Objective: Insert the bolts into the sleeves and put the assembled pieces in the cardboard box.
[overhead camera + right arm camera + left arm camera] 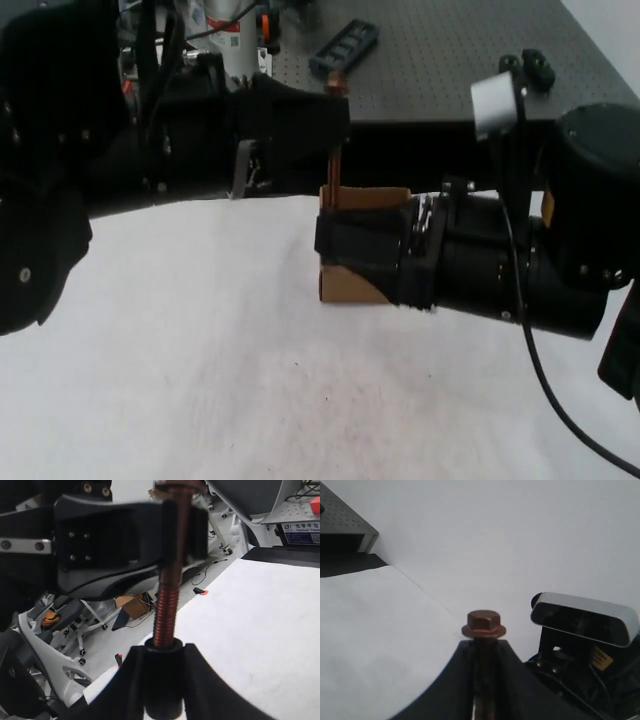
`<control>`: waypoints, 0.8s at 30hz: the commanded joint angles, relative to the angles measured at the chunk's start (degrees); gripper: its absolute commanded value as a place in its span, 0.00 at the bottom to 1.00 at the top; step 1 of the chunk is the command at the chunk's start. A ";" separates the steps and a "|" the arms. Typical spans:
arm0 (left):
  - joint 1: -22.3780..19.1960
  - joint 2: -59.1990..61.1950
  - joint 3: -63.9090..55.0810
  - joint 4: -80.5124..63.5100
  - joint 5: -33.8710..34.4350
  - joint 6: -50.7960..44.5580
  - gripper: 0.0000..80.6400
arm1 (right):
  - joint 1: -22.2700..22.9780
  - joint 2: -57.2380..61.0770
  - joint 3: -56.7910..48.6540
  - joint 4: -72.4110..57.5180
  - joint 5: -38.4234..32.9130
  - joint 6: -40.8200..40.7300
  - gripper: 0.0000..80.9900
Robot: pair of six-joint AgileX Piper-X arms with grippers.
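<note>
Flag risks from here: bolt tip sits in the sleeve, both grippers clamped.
1. Only the tip of the bolt is in the sleeve; bare threads show above it, so a slight tilt could jam them on the rim.
2. The left gripper clamps the shank just under the head; it probably must let go before the bolt seats, and the bolt might tip.
3. The cardboard box lies close by the right gripper; a push could nudge it.

bolt (170, 580) above sleeve (162, 680), cardboard box (352, 286) behind
</note>
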 commanded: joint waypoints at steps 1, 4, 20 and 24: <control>-0.19 -0.08 -0.29 -1.52 3.59 -0.10 0.01 | 0.05 -0.08 -1.26 -1.65 1.84 0.59 0.06; -0.19 -0.08 -0.29 -1.52 4.59 -0.10 0.01 | 0.05 -0.08 -1.30 -2.02 1.84 0.59 0.06; -0.24 -0.08 -0.29 -1.26 5.18 3.08 0.59 | -1.02 -0.08 -1.59 -5.86 5.06 0.70 0.06; -0.24 -0.08 -0.29 1.39 -1.40 5.40 0.60 | -5.25 -0.08 -1.72 -5.13 9.84 -0.71 0.06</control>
